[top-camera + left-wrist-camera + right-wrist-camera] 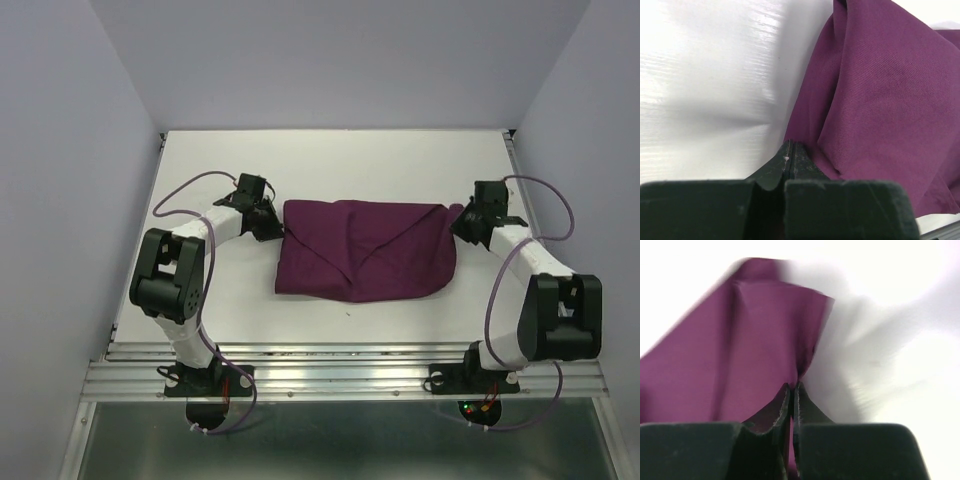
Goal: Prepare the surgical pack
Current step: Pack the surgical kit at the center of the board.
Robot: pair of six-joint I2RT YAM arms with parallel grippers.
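Pinching only a thin lip of the surgical pack (365,262) at mid-worktop, left gripper (274,227) clamped on its left end and right gripper (463,222) on its right, could lose hold or drag the folds open if pulled unevenly.

The big purple cloth (365,250) lay folded and wrinkly between my left gripper (270,226) and my right gripper (463,222), its top corners touching both.
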